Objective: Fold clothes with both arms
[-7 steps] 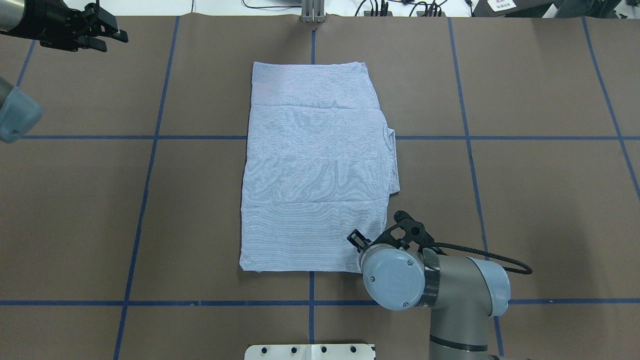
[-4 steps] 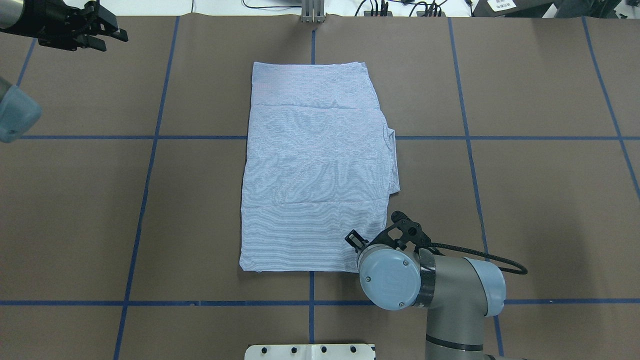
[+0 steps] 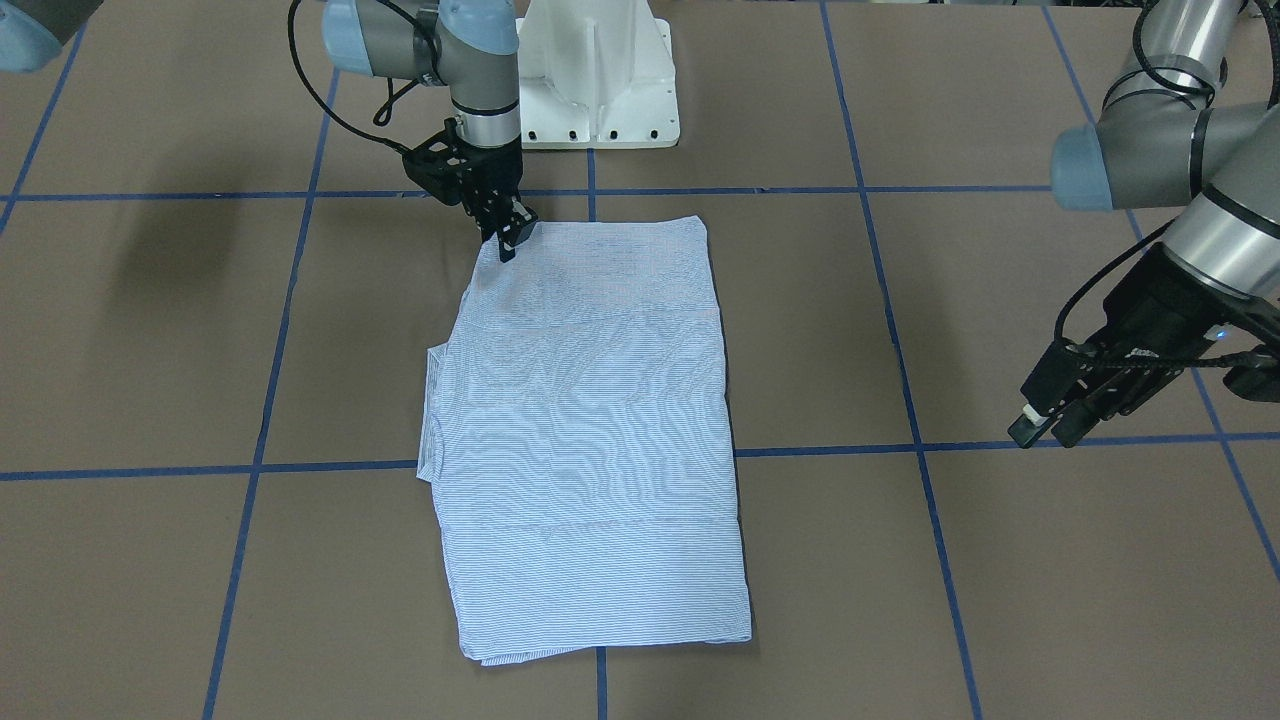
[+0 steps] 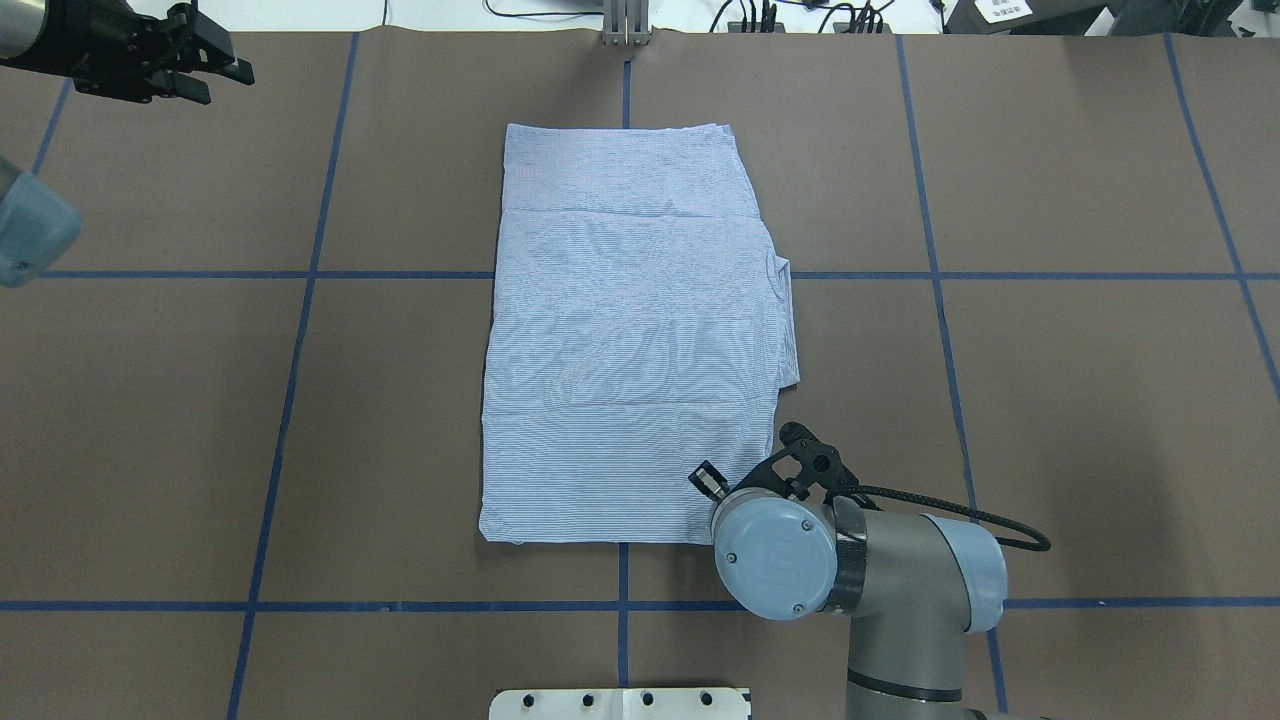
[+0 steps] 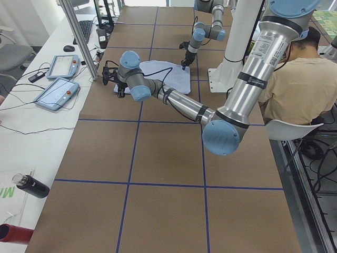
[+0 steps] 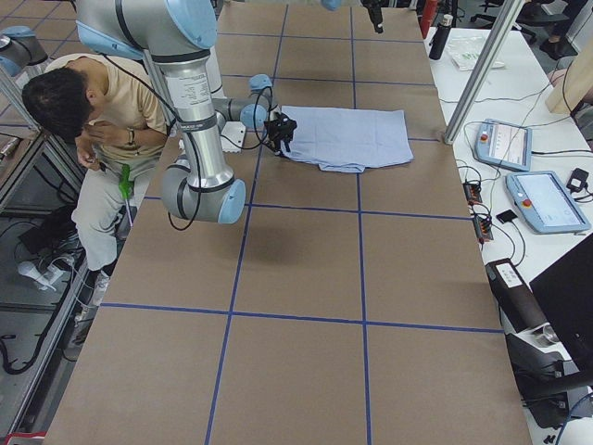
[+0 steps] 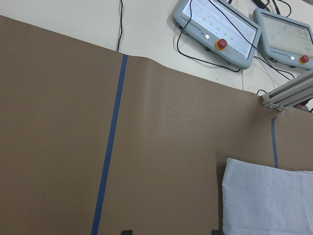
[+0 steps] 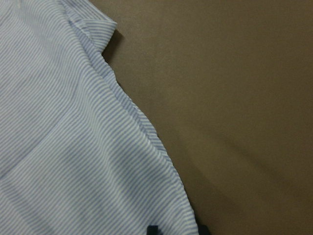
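Observation:
The light blue-and-white striped shirt (image 4: 630, 340) lies folded into a flat rectangle at the table's middle, also seen in the front view (image 3: 590, 420). Collar, buttons and pocket are hidden. My right gripper (image 3: 508, 240) points down at the shirt's near right corner (image 4: 735, 500). In the right wrist view its fingertips (image 8: 152, 229) stand a little apart, straddling the shirt's edge (image 8: 161, 152); I see no fabric lifted. My left gripper (image 4: 225, 75) hovers open and empty over the far left of the table (image 3: 1045, 432), well away from the shirt, whose far corner shows in its wrist view (image 7: 269, 205).
The white pedestal base (image 3: 600, 80) stands at the near table edge. An aluminium post (image 4: 625, 25) stands at the far edge, with teach pendants (image 7: 217, 32) beyond it. A seated person (image 6: 93, 111) is behind the robot. Blue tape lines (image 4: 300, 300) cross the brown table cover.
My right arm has shifted slightly left and forward at the shirt's near right corner. The shirt has not moved. The left gripper is almost unchanged.

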Controlling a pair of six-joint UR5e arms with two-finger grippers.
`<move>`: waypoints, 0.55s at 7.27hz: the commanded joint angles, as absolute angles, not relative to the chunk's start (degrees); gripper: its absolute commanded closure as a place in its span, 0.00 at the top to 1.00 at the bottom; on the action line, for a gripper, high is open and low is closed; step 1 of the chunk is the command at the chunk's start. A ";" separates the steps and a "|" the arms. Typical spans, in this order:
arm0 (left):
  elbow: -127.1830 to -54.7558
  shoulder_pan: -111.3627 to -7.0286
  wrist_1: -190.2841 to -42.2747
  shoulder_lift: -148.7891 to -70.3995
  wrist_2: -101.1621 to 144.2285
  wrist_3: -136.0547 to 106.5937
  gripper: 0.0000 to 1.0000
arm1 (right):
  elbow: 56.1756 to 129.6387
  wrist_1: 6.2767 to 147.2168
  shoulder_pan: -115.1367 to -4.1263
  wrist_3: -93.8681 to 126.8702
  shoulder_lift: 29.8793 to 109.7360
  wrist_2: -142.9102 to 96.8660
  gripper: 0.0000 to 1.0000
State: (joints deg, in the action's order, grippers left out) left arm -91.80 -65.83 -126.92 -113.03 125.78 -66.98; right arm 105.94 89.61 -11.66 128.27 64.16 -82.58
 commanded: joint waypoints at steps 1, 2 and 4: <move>-91.84 -65.83 -126.91 -112.94 125.77 -66.97 0.62 | 106.00 89.56 -11.69 128.32 64.07 -82.62 0.00; -91.93 -65.83 -126.91 -113.11 125.77 -66.97 0.62 | 106.00 89.56 -11.69 128.23 63.99 -82.53 0.00; -91.93 -65.83 -126.91 -113.03 125.68 -67.06 0.62 | 107.57 89.65 -11.86 128.23 63.81 -82.53 0.00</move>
State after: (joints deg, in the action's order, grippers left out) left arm -91.92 -65.83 -126.91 -113.14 125.75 -67.03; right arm 106.74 89.62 -11.77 128.24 63.92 -82.54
